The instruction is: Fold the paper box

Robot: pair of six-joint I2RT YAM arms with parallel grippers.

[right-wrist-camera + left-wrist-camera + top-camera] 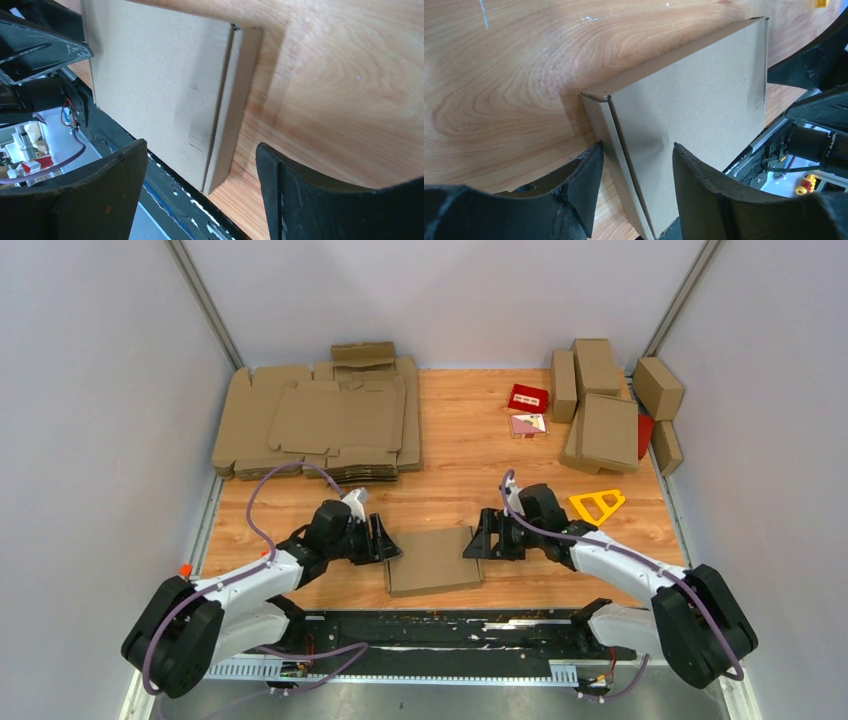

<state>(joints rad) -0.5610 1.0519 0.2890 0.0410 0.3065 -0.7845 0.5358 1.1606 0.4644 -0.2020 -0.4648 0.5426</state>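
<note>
1. The paper box (433,560) lies flat on the wooden table (450,470) as a shallow closed rectangle; it sits near the front edge, midway between the two arms; its near side lies close to the black rail (450,625) that runs along the table's front.
2. The left gripper (390,546) is low at the box's left end; in the left wrist view its fingers (579,190) stand apart, with the box's (694,110) left side wall and corner running into the gap between them; whether either finger touches the cardboard cannot be told.
3. The right gripper (472,545) is at the box's right end, facing the left one; in the right wrist view its fingers (300,200) are spread wide, and the box's (160,85) right side wall lies in the gap, clear of both fingers.
4. A pile of flat cardboard blanks (320,425) lies at the far left of the table; a cluster of folded brown boxes (600,405) sits at the far right; a small red carton (528,397) lies just left of that cluster.
5. A yellow triangular frame (597,505) rests on the wood just beyond the right arm.
</note>
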